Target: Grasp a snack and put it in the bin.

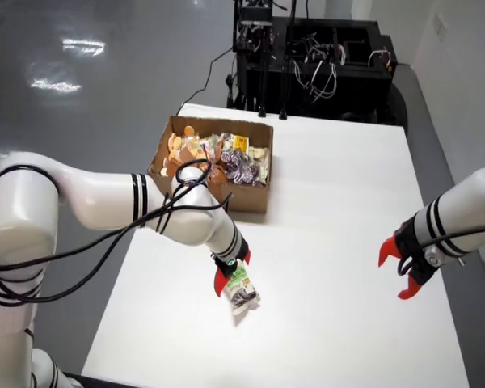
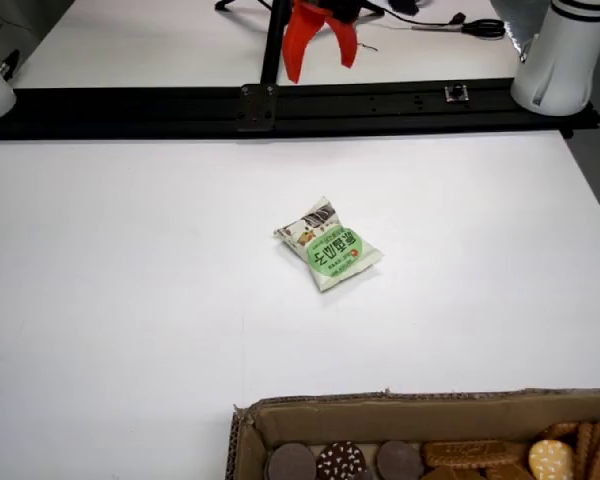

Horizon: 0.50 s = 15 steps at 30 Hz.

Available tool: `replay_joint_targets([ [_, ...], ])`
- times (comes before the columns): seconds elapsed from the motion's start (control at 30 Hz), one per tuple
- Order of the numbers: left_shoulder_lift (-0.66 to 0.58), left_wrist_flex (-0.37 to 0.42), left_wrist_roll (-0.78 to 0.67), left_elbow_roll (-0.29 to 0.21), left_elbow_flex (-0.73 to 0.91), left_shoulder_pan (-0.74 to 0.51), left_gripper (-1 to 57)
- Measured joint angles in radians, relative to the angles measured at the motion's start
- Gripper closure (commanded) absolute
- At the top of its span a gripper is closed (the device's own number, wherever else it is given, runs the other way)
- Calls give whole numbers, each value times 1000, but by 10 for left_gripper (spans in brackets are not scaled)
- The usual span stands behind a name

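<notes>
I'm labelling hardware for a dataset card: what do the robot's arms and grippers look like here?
Both arms are glossy white, rounded segments with thin black bands near the joints. The working arm has loose black cables looped along it. Its gripper has bright red-orange pointed fingers on a black mount; the second arm's gripper matches.

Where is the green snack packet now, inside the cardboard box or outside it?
Outside. The green snack packet lies flat on the white table, clear of the cardboard box.
</notes>
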Motion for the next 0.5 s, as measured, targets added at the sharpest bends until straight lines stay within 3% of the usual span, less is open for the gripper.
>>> replay_joint_targets([
  [0.5,92,-82,0,76,-4,-8,2],
])
